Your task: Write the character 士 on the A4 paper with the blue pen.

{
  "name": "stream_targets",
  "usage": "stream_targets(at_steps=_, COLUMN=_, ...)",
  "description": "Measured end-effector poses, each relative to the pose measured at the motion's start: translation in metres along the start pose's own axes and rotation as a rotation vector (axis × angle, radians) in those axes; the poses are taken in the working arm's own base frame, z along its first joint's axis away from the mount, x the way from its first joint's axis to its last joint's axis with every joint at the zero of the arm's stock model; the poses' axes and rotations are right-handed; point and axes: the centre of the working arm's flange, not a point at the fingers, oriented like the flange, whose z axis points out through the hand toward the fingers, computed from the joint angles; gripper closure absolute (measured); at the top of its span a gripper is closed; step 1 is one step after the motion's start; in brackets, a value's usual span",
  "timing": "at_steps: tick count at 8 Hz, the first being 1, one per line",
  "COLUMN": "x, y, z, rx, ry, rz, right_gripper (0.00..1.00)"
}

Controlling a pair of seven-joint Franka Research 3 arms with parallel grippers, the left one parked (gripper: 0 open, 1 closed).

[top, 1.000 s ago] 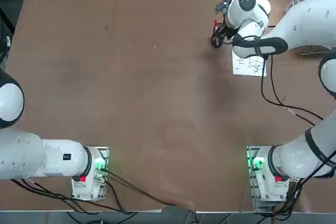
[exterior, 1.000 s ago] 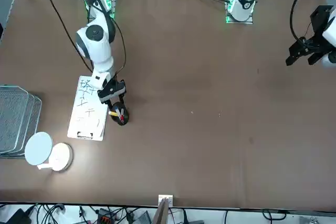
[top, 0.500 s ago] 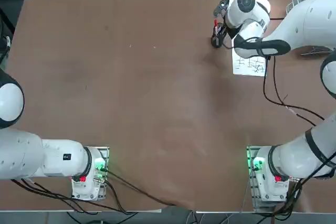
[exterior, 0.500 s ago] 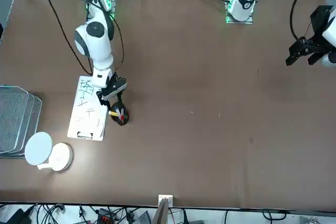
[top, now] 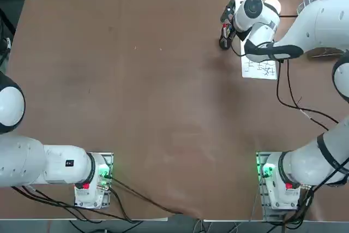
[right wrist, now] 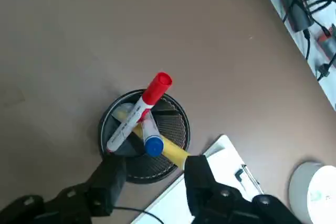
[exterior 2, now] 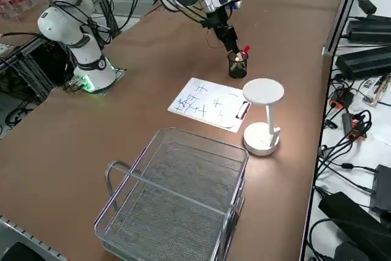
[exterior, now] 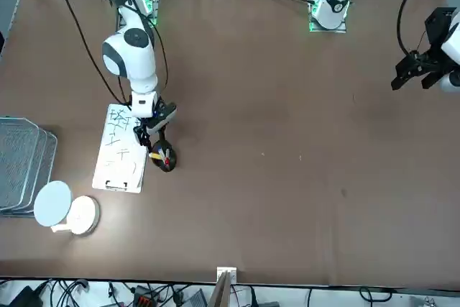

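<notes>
The right arm's black two-finger gripper (right wrist: 152, 179) hangs just above a round black mesh pen cup (right wrist: 144, 135), its fingers parted to a middling width with nothing between them. The cup's near rim lies directly under the gap between the fingertips.

Three pens lean in the cup: a white marker with a red cap (right wrist: 139, 109), a yellow marker (right wrist: 170, 150), and the blue pen (right wrist: 152, 139), a pale-barrelled stick with a blue cap, leaning toward the gripper so that its cap is the nearest end after the yellow marker's. The yellow marker lies just beside that cap and the red-capped one crosses over the blue pen's barrel.

The A4 paper (exterior: 118, 150), a white sheet on a clipboard with a clip at its far end and several dark handwritten characters already on it, lies flat on the brown table (top: 136, 80) just beside the cup, to the gripper's side.

The step in hand looks like the approach to pick up the pen; no writing of 士 can begin yet. The next move calls for lowering with the fingers straddling the blue cap alone, clear of the yellow marker, then closing and lifting it free of the crossing red-capped marker.
</notes>
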Motion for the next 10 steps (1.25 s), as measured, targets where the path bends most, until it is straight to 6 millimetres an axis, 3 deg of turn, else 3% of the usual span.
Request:
stream_targets(at_steps=5, x=0.014, y=-0.005, z=0.004, rx=0.008, ry=0.037, rz=-0.174, right_gripper=0.36)
stream_targets(at_steps=10, x=0.014, y=-0.007, z=0.009, rx=0.014, ry=0.033, rz=-0.249, right_gripper=0.4)
